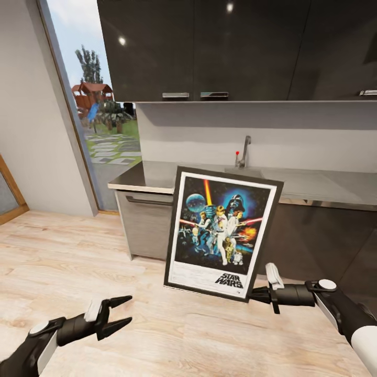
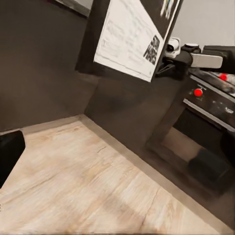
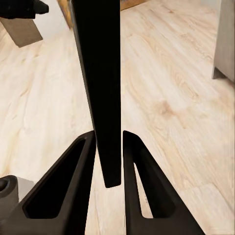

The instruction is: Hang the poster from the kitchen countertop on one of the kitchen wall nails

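Observation:
The black-framed Star Wars poster [image 1: 222, 233] is held upright in the air in front of the kitchen countertop [image 1: 157, 178], slightly tilted. My right gripper [image 1: 253, 295] is shut on its lower right corner. In the right wrist view the frame's thin black edge [image 3: 100, 73] runs between the two fingers [image 3: 73, 186]. My left gripper [image 1: 124, 314] hangs open and empty low at the left, above the floor. The left wrist view looks up at the poster's lower edge [image 2: 129, 41] with the right gripper [image 2: 164, 66] beside it. I see no wall nail.
Dark upper cabinets [image 1: 220, 47] hang above the counter, with a sink tap [image 1: 244, 152] behind the poster. A tall window [image 1: 97, 99] stands at the left. Pale wooden floor [image 1: 68, 262] spreads in front. An oven front with red knobs [image 2: 198, 92] appears in the left wrist view.

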